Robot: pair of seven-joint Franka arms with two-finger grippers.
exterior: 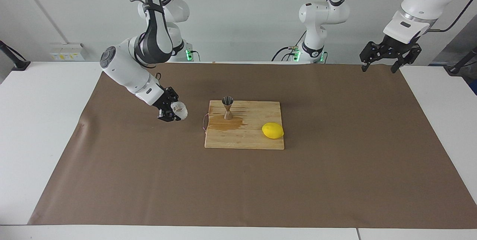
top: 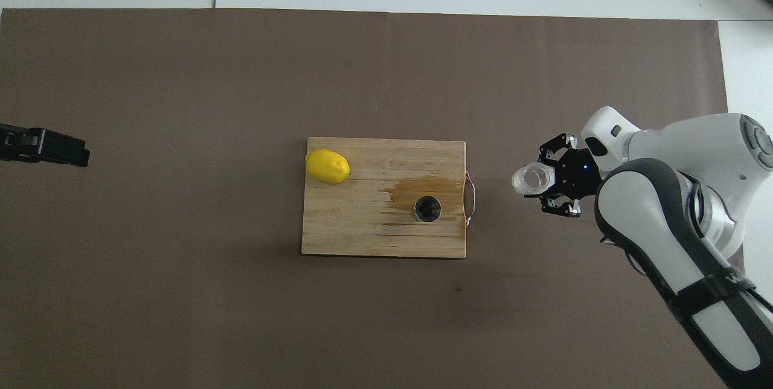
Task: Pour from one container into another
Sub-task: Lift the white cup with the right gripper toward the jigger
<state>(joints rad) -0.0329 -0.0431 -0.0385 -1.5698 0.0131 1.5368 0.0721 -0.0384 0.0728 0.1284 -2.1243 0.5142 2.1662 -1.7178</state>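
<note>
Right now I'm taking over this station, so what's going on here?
The right gripper holds the glass cup tilted in the air over the mat, beside the board. The jigger stands upright on the board by a wet stain, with a lemon nearby. The left gripper waits, open, over the mat's edge.
</note>
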